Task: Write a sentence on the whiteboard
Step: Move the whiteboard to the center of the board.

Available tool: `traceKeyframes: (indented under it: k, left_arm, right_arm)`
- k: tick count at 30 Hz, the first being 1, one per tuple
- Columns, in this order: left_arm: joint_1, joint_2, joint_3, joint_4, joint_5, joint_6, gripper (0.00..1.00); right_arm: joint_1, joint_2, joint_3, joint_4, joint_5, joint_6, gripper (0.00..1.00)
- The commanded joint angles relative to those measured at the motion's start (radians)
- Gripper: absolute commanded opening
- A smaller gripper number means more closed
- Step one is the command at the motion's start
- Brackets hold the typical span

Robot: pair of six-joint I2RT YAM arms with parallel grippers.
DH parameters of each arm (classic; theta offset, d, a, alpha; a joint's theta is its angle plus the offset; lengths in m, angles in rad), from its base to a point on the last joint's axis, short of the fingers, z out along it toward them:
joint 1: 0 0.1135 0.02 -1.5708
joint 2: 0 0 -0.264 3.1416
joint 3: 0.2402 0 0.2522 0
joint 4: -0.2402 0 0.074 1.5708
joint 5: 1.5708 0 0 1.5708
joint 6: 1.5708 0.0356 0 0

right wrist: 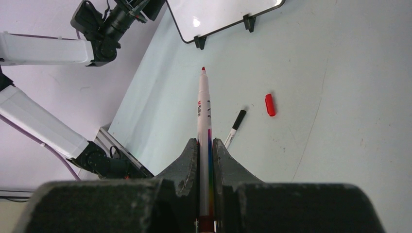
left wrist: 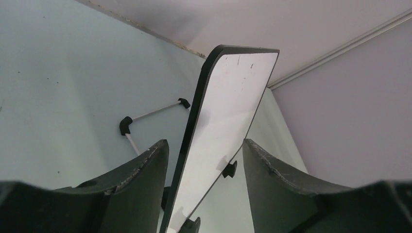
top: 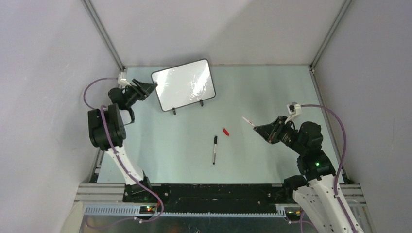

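The whiteboard (top: pixel 183 85) stands tilted at the back left on two black feet. Its face is blank and no red sentence shows on it. My left gripper (top: pixel 149 88) is open at the board's left edge. In the left wrist view the board (left wrist: pixel 228 107) stands edge-on between the spread fingers (left wrist: pixel 145 179), with a gap on both sides. My right gripper (top: pixel 265 130) is shut on an uncapped red marker (top: pixel 248 121) at mid right, with its tip toward the board. In the right wrist view the marker (right wrist: pixel 204 107) sticks out of my gripper (right wrist: pixel 206 143), and the board (right wrist: pixel 218 12) is far ahead.
A red cap (top: pixel 226 131) and a capped black marker (top: pixel 214 149) lie on the pale green table between the arms; both show in the right wrist view, the cap (right wrist: pixel 270 105) and the black marker (right wrist: pixel 235 127). Grey walls enclose the table.
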Motion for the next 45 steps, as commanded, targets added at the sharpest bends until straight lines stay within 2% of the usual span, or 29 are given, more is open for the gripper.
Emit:
traceKeyframes:
  k: [1,5,10,18,22,25,31,35,39,42,43,45]
  left_arm:
    - [0.009,-0.004,0.017,0.139,0.034,-0.092,0.63]
    - [0.010,0.026,0.062,0.094,0.043,-0.096,0.65]
    - [0.007,0.125,0.125,0.219,0.105,-0.239,0.63]
    - [0.003,0.195,0.191,0.285,0.144,-0.330,0.63]
    - [0.003,0.187,0.195,0.232,0.138,-0.299,0.63]
    - [-0.009,0.186,0.213,0.166,0.155,-0.265,0.58]
    - [-0.021,0.220,0.255,0.164,0.197,-0.301,0.56]
    - [-0.040,0.246,0.299,0.104,0.235,-0.298,0.55]
    - [-0.049,0.257,0.314,0.089,0.254,-0.305,0.49]
    - [-0.057,0.271,0.333,0.091,0.276,-0.319,0.39]
    - [-0.058,0.282,0.342,0.097,0.282,-0.333,0.32]
    - [-0.060,0.297,0.346,0.166,0.295,-0.389,0.28]
  right_arm:
    - [0.001,-0.019,0.027,0.023,-0.012,-0.020,0.00]
    - [0.000,-0.023,0.027,0.015,-0.009,-0.023,0.00]
    - [0.001,-0.013,0.027,0.025,-0.016,-0.018,0.00]
    - [0.000,-0.005,0.027,0.031,-0.020,-0.015,0.00]
    - [0.001,-0.007,0.027,0.025,-0.016,-0.016,0.00]
    - [0.001,-0.003,0.027,0.027,-0.017,-0.015,0.00]
    - [-0.001,0.006,0.027,0.032,-0.021,-0.014,0.00]
    - [-0.001,0.006,0.027,0.030,-0.018,-0.015,0.00]
    - [0.000,0.006,0.027,0.031,-0.019,-0.014,0.00]
    - [-0.001,0.006,0.027,0.032,-0.021,-0.014,0.00]
    - [-0.001,0.005,0.027,0.032,-0.021,-0.015,0.00]
    - [0.000,0.004,0.027,0.030,-0.022,-0.013,0.00]
